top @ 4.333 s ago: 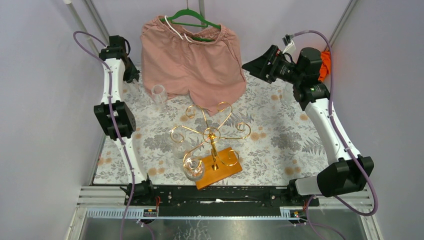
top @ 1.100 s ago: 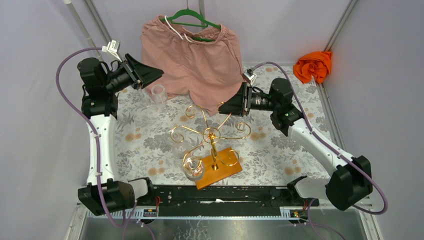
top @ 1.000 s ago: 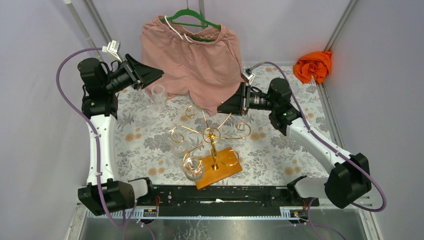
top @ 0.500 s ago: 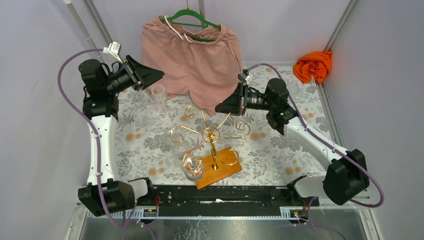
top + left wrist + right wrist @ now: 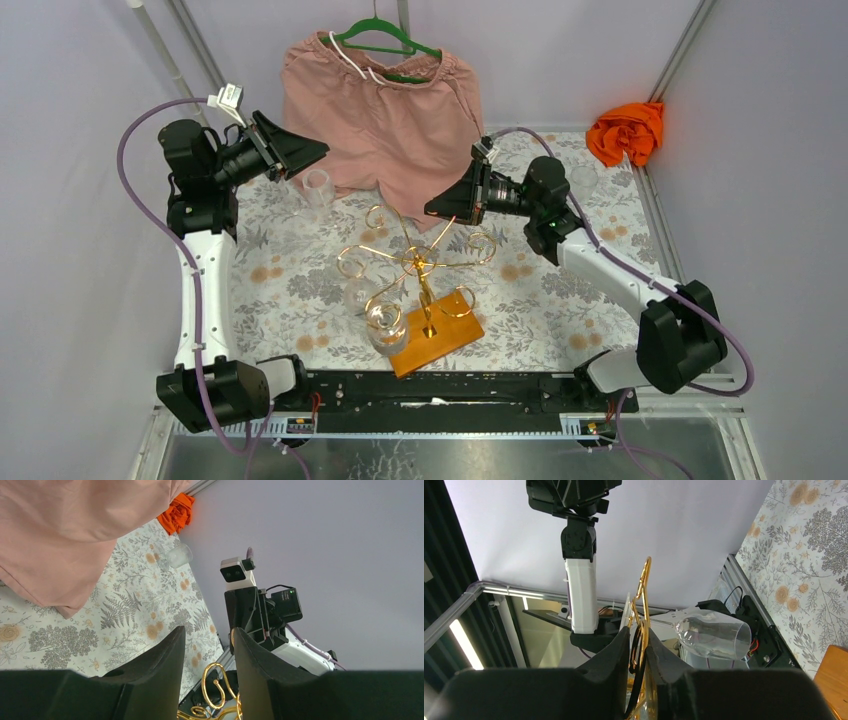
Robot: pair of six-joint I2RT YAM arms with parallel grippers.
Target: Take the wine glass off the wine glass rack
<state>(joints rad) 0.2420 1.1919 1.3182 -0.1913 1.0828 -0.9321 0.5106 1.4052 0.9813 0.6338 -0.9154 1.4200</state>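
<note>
Floral counter (image 5: pixel 580 300) | right fingers (image 5: pixel 606 685) pinch rack (image 5: pixel 644 577) scroll; left fingers (image 5: pixel 155 680) half-open, empty | I'd steady rack, then lift glass (image 5: pixel 713 637) off.

Left claw (image 5: pixel 208 634) parted, right claw (image 5: pixel 638 634) pinched

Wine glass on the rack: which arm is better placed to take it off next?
Left. The left tool is open and empty, on the side where the wine glass hangs. The right tool grips a scroll of the rack, probably steadying it.
</note>
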